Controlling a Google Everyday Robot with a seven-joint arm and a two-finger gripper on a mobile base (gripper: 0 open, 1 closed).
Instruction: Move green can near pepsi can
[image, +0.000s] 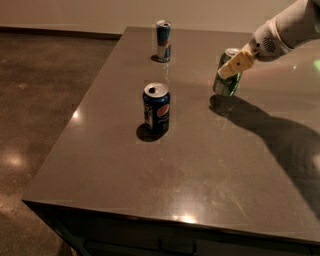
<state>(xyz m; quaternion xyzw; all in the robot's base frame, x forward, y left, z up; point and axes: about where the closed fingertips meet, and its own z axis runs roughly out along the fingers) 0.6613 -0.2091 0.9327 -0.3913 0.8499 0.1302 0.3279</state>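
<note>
The green can (228, 82) is light green with a silver top and is held tilted at the right of the grey table (200, 165), its base at or just above the surface. My gripper (233, 66) comes in from the upper right on a white arm and is shut on the green can, a tan finger across its front. The pepsi can (156, 108) is dark blue with the round logo and stands upright near the table's middle, to the left of and nearer than the green can.
A slimmer blue-and-silver can (163, 41) stands upright at the table's far edge. The table's left edge drops to a dark polished floor (40, 100). The arm's shadow lies across the table's right side.
</note>
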